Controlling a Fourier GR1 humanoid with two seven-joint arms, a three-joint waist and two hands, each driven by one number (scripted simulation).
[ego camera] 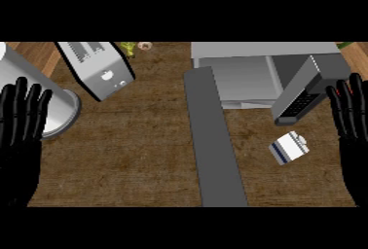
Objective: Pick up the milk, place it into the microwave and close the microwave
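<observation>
A small white milk carton with a dark blue stripe stands on the wooden counter, just in front of the microwave. The microwave sits at the back right with its cavity showing. Its door is swung wide and reaches as a long grey slab toward the counter's front edge. Its dark control panel faces the carton. My right hand rests open at the right edge, fingers up, to the right of the carton and apart from it. My left hand rests open at the left edge.
A silver toaster lies angled at the back left. A tall grey round pot stands beside my left hand. Small items sit at the counter's back edge. Bare wood spreads between the pot and the door.
</observation>
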